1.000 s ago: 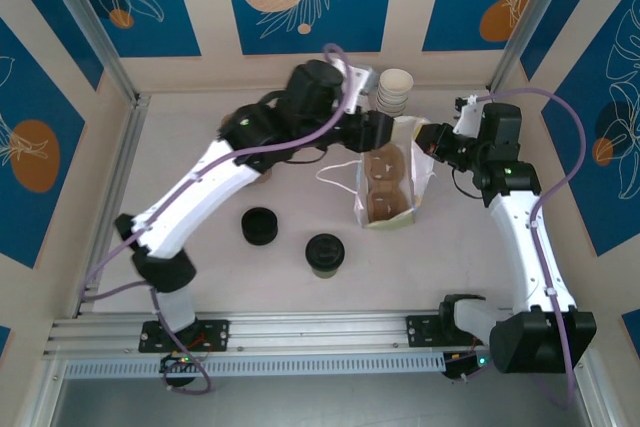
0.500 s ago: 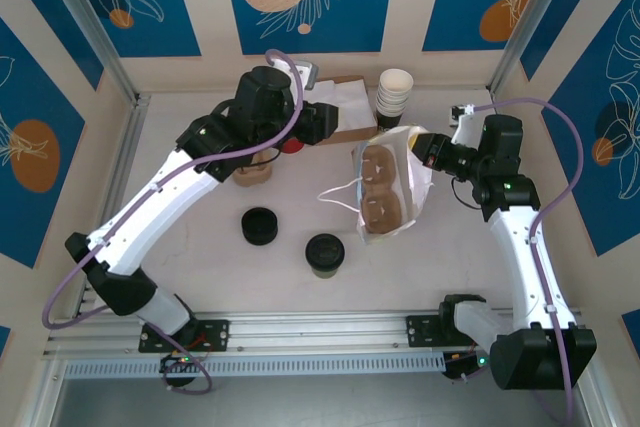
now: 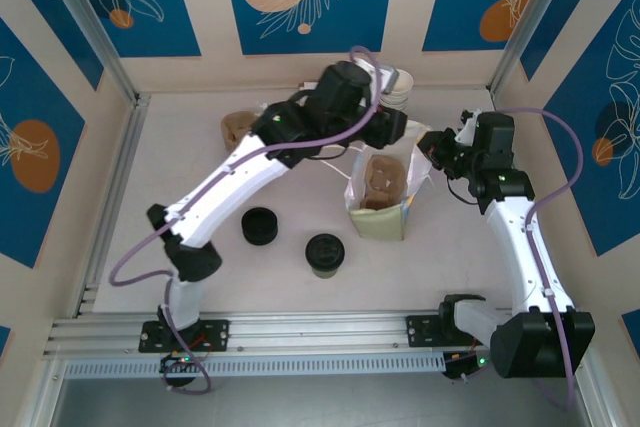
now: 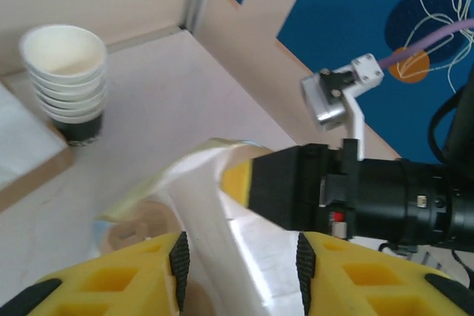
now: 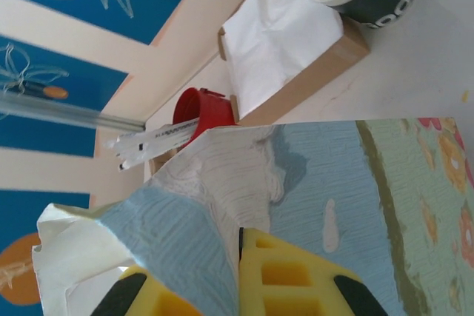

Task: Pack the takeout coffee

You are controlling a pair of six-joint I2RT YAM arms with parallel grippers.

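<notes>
At the mouth of the paper bag (image 3: pixel 380 219): left gripper (image 4: pixel 238 257), jaws half-open astride the rim.
Right gripper (image 5: pixel 235 257): clamped on the bag's wall; bag now upright.
Takeout coffee (image 3: pixel 324 252): 1 cup, unpacked on the table (image 3: pixel 450 267), well apart.

From the top camera I can't make out the fingers of the left gripper (image 3: pixel 391 129): its own wrist covers them, along with part of the cup stack (image 3: pixel 400 81) at upper centre. In the left wrist view its yellow fingers (image 4: pixel 111 283) are cut off by the bottom edge, and the napkin box (image 4: pixel 22 146) runs off the left edge. Whatever sits inside the paper bag (image 4: pixel 196 183) is a brown blur. In the right wrist view the right gripper (image 5: pixel 218 286) is cropped at the bottom, bag paper fills its finger gap, and a red object (image 5: pixel 201 112) is half hidden behind the bag.
</notes>
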